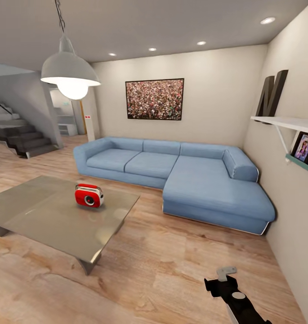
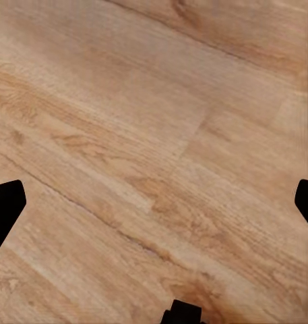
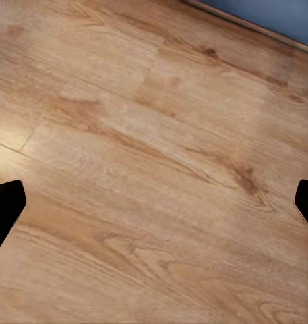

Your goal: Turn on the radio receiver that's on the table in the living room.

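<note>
My right end effector (image 1: pixel 225 271) hangs spread and empty above the floor (image 1: pixel 171 270). The radio receiver (image 1: pixel 88 195) sits on the coffee table (image 1: pixel 46 220), well ahead-left; I should approach squarely first.

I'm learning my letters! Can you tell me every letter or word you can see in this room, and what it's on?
"N": a big dark block letter standing on the white wall shelf.
Framed photos under that shelf: too small to read.
Red radio receiver on the table: no readable label.
</note>
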